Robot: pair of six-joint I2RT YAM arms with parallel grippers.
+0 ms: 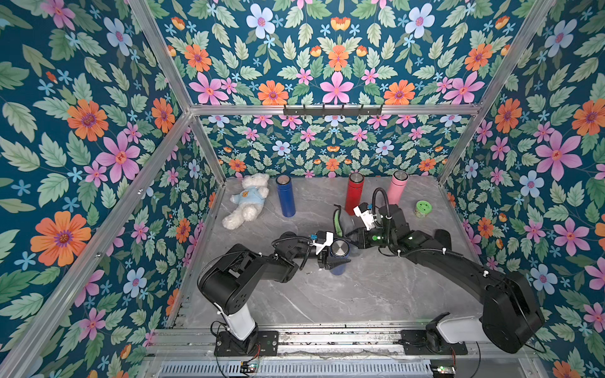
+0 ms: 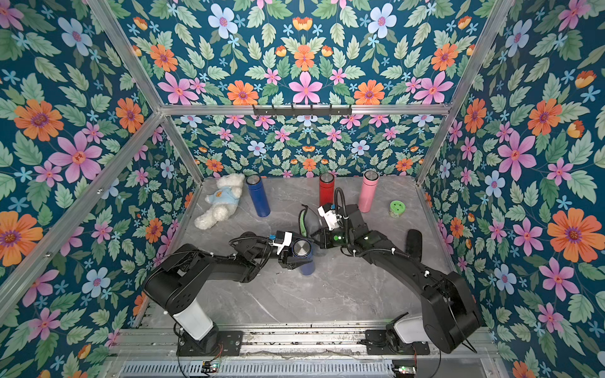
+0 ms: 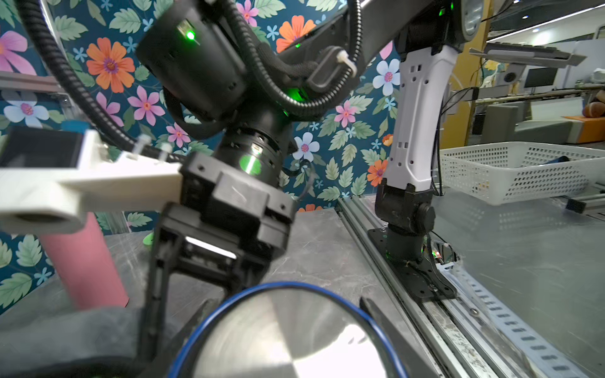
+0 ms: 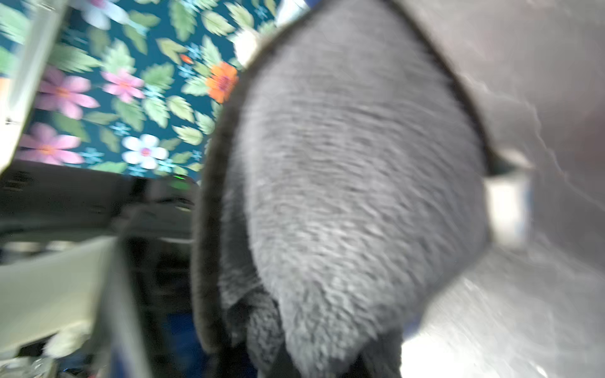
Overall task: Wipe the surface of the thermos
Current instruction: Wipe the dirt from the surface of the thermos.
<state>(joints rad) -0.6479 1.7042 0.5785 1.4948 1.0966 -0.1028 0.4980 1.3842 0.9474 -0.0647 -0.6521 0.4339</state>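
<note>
A dark blue thermos with a steel lid stands upright mid-table in both top views. My left gripper is shut on its upper body, with a dark finger on either side of the lid. A grey cloth with a green edge hangs from my right gripper, which is shut on it just behind the thermos. In the right wrist view the cloth fills most of the frame and hides the jaws. The cloth's lower end is close to the thermos; contact cannot be told.
Along the back stand a second blue thermos, a red thermos and a pink thermos. A white teddy bear lies at the back left. A small green jar sits at the right. Floral walls enclose the table.
</note>
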